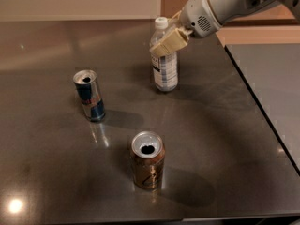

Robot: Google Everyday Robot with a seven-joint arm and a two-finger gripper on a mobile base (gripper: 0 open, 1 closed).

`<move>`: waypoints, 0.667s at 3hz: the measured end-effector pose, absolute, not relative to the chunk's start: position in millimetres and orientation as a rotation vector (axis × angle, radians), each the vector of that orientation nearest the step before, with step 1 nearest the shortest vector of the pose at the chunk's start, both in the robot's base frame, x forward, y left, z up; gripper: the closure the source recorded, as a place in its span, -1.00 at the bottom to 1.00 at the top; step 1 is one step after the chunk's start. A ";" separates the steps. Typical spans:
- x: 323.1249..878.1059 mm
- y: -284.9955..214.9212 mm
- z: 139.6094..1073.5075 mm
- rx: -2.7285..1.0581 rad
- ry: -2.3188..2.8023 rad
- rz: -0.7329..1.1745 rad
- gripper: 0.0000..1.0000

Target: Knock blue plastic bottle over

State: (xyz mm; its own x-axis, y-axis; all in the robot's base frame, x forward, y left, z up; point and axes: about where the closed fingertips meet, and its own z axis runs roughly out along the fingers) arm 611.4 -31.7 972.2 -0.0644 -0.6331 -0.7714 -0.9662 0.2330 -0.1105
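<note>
The blue plastic bottle (165, 71) is clear with a white cap and a pale label. It stands upright at the back middle of the dark table (215, 139). My gripper (166, 42) comes in from the upper right and lies against the bottle's upper body, just under the cap, covering part of it. The bottle's lower half and cap are in plain sight.
A slim blue-silver can (89, 95) stands open-topped to the left. A brown-gold can (147, 161) stands open-topped at the front middle. The table's right edge (262, 111) runs diagonally, with a lighter surface beyond it. A wall lies behind the table.
</note>
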 end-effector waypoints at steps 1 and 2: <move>597.0 -51.7 980.1 -1.575 1.824 0.453 1.00; 583.8 -67.8 975.4 -1.694 1.869 0.337 1.00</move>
State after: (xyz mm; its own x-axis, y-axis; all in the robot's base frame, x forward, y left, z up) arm 583.8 -67.8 975.4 -0.0179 -0.8190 -0.5736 -0.9677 0.1585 -0.1961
